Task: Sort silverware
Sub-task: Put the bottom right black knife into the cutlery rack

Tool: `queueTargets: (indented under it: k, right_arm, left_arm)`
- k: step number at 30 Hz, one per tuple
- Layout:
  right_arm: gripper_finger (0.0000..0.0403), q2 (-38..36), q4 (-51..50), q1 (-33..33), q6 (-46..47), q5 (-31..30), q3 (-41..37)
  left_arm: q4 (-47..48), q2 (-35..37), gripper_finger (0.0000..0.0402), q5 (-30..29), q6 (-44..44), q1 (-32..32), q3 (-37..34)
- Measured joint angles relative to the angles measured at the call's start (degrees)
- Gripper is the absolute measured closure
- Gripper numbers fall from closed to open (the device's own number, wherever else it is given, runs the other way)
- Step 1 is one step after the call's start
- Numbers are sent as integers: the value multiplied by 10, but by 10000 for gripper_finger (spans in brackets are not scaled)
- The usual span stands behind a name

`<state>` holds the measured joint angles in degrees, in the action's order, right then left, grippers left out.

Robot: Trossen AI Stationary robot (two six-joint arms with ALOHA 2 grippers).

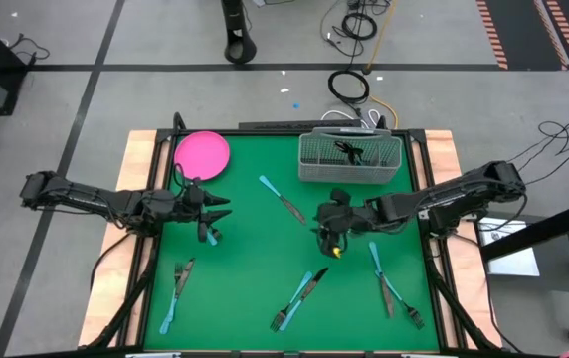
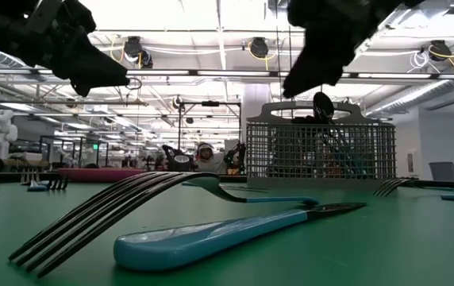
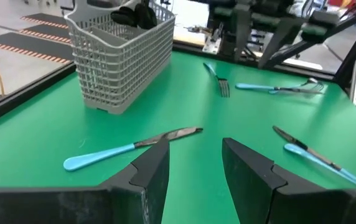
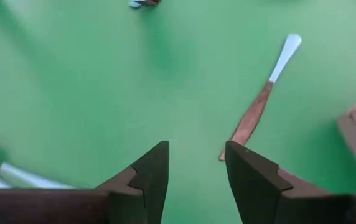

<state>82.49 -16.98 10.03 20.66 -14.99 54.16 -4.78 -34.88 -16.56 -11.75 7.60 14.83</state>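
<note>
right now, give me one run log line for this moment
left tool: open, empty | right tool: open, empty, above mat | knife: on mat | basket: holds some silverware

Op A: From my station I log the basket [image 1: 349,159] at the table's [image 1: 255,229] far edge, right of centre, the plate [image 1: 202,153] at far left.

Op B: Confirmed. One knife [image 1: 282,198] lies mid-table between them. I note pieces near the front edge: a fork [image 1: 174,288] at left, crossed fork and knife [image 1: 298,298] centre, more [image 1: 392,288] right.
</note>
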Motion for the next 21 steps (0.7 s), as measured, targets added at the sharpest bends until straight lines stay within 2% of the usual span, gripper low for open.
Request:
queueTargets:
  k: [5,14,21]
  right_arm:
    - [261,56,-28,-35,34,26,45]
    - [261,195,-126,-84,4,31,214]
    - [261,280,-130,-143,5,34,300]
  left_arm:
    - [1,-7,252,1,0,0,0]
    - [3,-11,252,1,2,0,0]
    - [8,-13,252,1,2,0,0]
